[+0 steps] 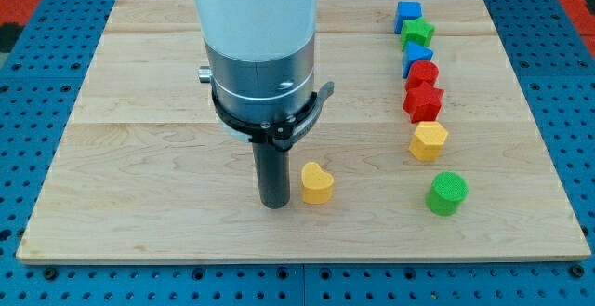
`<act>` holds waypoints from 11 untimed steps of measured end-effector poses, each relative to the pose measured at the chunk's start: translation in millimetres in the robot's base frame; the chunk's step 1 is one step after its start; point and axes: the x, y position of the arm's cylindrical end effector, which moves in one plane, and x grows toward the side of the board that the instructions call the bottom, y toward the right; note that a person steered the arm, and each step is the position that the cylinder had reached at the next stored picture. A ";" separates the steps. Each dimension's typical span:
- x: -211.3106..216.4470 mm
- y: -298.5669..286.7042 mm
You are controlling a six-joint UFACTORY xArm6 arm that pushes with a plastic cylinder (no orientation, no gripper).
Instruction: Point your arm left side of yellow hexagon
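The yellow hexagon (429, 141) lies at the view's right, at the lower end of a column of blocks. My tip (274, 203) rests on the board in the lower middle, far to the left of the hexagon. A yellow heart-shaped block (317, 183) sits just right of my tip, between it and the hexagon, a small gap apart. The arm's white and grey body covers the board's upper middle.
The column above the hexagon holds a red star (424, 100), a red round block (423, 73), a blue block (416, 56), a green star (418, 33) and a blue cube (408, 13). A green cylinder (447, 193) lies below the hexagon. The wooden board (139, 139) rests on a blue pegboard.
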 end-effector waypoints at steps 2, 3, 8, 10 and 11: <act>34.2 48.5; 21.0 34.0; -134.5 103.6; -113.0 115.1; -77.2 115.6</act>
